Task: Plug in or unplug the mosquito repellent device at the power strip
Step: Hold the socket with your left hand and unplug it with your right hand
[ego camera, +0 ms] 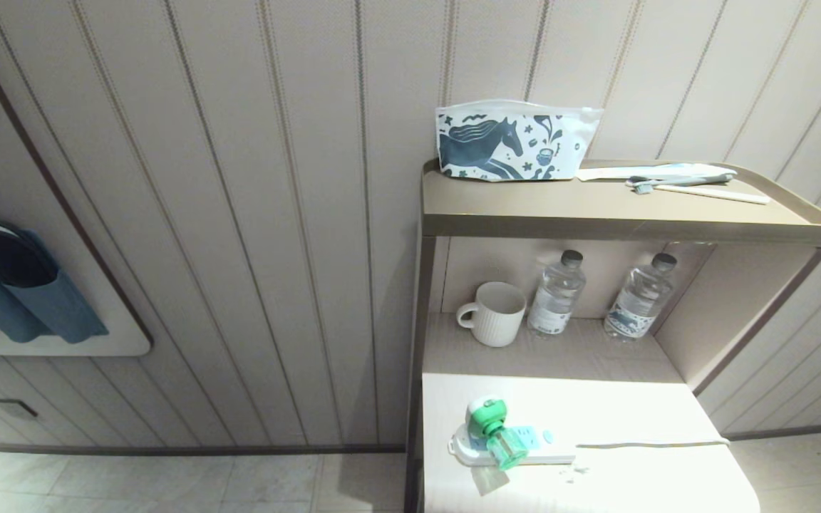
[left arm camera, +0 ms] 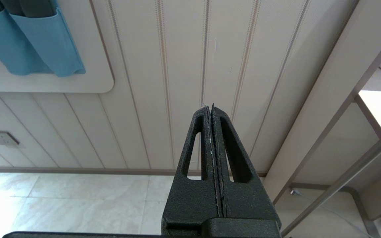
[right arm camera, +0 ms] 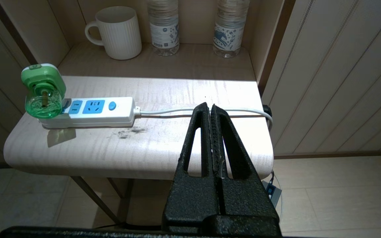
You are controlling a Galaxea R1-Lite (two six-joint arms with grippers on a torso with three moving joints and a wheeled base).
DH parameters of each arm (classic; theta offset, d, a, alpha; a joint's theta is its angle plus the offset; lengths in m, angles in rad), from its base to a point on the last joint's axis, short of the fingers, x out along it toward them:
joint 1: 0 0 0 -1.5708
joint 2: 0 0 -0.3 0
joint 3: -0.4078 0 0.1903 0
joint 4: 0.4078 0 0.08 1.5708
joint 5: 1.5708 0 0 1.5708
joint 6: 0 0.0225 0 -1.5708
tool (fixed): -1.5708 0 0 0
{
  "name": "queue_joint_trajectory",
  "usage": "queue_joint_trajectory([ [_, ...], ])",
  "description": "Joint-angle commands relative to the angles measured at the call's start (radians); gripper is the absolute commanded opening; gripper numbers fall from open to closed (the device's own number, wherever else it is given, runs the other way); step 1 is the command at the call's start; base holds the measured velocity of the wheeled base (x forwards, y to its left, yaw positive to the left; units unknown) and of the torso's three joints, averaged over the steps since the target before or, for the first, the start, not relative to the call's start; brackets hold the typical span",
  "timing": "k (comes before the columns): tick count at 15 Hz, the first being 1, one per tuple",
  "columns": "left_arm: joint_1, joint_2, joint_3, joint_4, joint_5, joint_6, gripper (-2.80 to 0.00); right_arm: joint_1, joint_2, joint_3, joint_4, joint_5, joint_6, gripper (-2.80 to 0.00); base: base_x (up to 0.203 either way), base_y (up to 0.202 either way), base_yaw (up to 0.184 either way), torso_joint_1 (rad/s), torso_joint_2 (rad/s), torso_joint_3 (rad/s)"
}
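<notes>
Hanging clenched and empty, the right gripper is facing the mosquito repellent device, sitting plugged in the power strip at ten o'clock; the left gripper is also clenched.

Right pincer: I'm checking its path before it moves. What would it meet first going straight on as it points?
Probably the white cord lying on the table top, well clear of the mosquito repellent device; depth is uncertain. The right pincer is shut.

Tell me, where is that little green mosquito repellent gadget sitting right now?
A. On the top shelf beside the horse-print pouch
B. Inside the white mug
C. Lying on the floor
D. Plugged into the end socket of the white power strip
D: the mosquito repellent device stands on the end of the power strip farthest from its cord, on the low tabletop.
</notes>
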Motion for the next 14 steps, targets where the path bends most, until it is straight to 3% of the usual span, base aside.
queue_joint_trajectory([
  [1, 0.0, 0.001, 0.0, 0.0, 0.0, -0.001, -2.8, 0.0, 0.001, 0.0, -0.001, 0.002, -0.003, -2.8, 0.0, 0.0, 0.0, 0.0, 0.0, 0.0],
  [6, 0.0, 0.001, 0.0, 0.0, 0.0, -0.001, -2.8, 0.0, 0.004, -0.07, 0.047, 0.005, -0.015, -2.8, 0.0, 0.0, 0.0, 0.0, 0.0, 0.0],
  [11, 0.0, 0.001, 0.0, 0.0, -0.001, 0.002, -2.8, -0.002, 0.114, -0.504, 0.372, 0.104, -0.012, -2.8, 0.0, 0.0, 0.0, 0.0, 0.0, 0.0],
  [14, 0.0, 0.001, 0.0, 0.0, -0.001, 0.002, -2.8, 0.0, 0.366, -0.647, 0.392, 0.133, -0.001, -2.8, 0.0, 0.0, 0.0, 0.0, 0.0, 0.0],
])
